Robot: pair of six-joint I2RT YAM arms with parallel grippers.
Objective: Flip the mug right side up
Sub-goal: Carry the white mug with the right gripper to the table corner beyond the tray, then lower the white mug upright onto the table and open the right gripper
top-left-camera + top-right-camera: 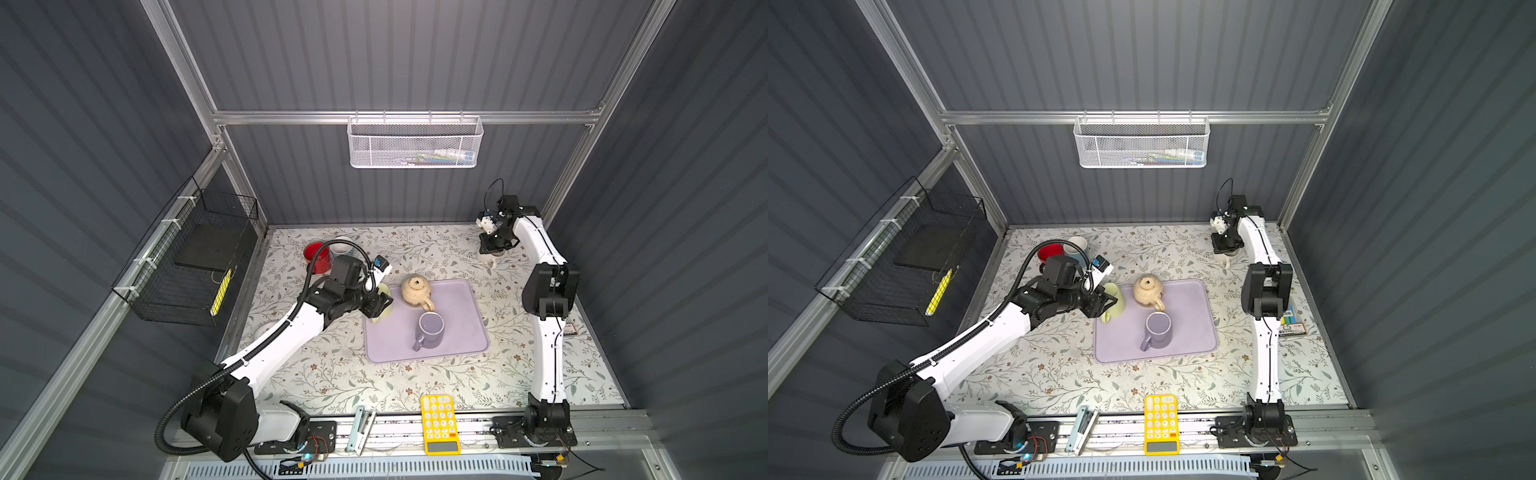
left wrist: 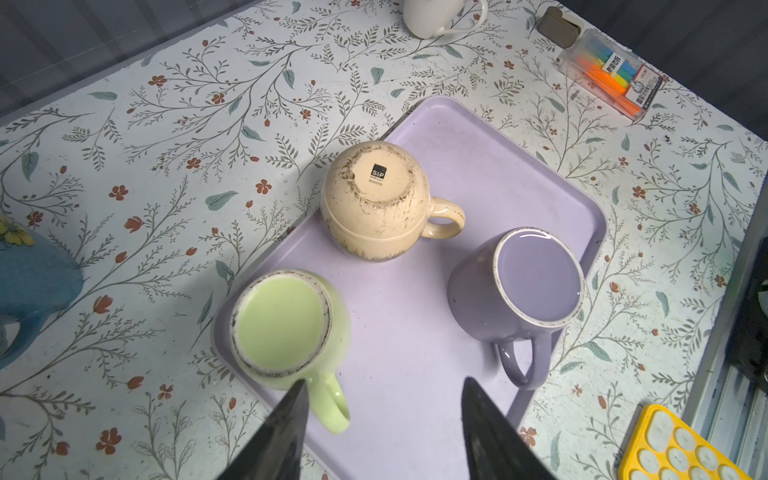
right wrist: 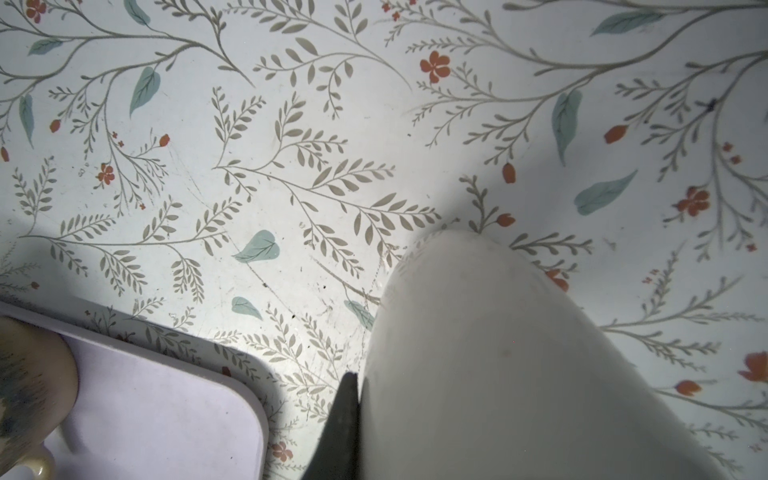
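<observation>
Three mugs stand base up on the purple tray (image 2: 478, 166): a green mug (image 2: 286, 324), a cream mug (image 2: 374, 199) and a purple mug (image 2: 536, 282). My left gripper (image 2: 385, 381) hovers open over the tray's left end, one finger just above the green mug's handle and nothing between the jaws; it shows in both top views (image 1: 380, 305) (image 1: 1105, 301). At the back right, my right gripper (image 1: 492, 249) is shut on the wall of a white mug (image 3: 478, 353), one finger (image 3: 347, 415) pressed against its outside. Which way up the white mug is I cannot tell.
A red mug (image 1: 318, 255) and a white-and-blue mug (image 1: 341, 245) stand at the back left. A highlighter pack (image 1: 1292, 322) lies by the right arm. A yellow calculator (image 1: 439, 424) and a stapler (image 1: 360, 428) lie at the front edge. Wire baskets hang on the back and left walls.
</observation>
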